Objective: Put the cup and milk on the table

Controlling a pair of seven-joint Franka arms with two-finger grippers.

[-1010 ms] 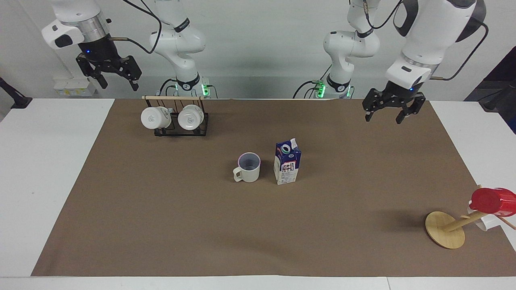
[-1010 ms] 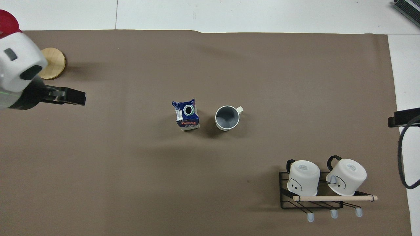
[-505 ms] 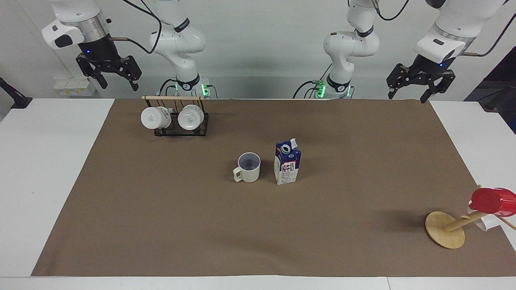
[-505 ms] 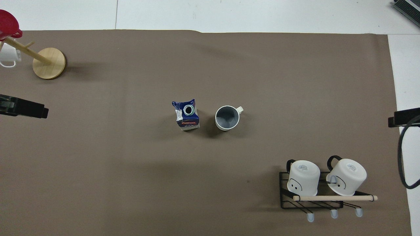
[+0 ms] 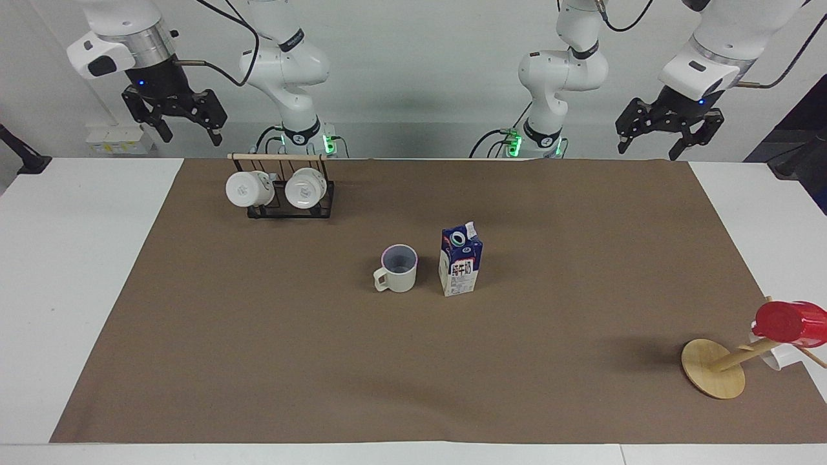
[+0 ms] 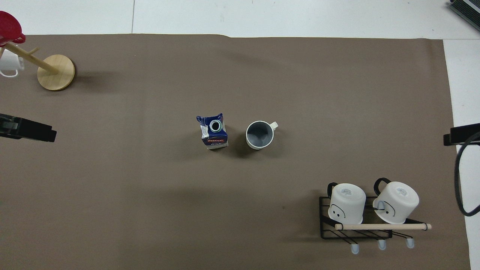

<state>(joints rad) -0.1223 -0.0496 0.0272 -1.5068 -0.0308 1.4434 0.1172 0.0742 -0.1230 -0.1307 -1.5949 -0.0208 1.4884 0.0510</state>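
Left gripper raised above the table's left-arm end, fingers spread, empty. Right gripper likewise spread, empty, raised at the right-arm end. Small cream-beige mug upright mid-sheet on the white paper-covered table, just beside the upright blue-and-white milk carton, apart.

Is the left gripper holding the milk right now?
No, the milk stands on the table beside the cup; the left gripper hangs empty.

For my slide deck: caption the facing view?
Cup and milk upright mid-table, both hands raised, open, empty.
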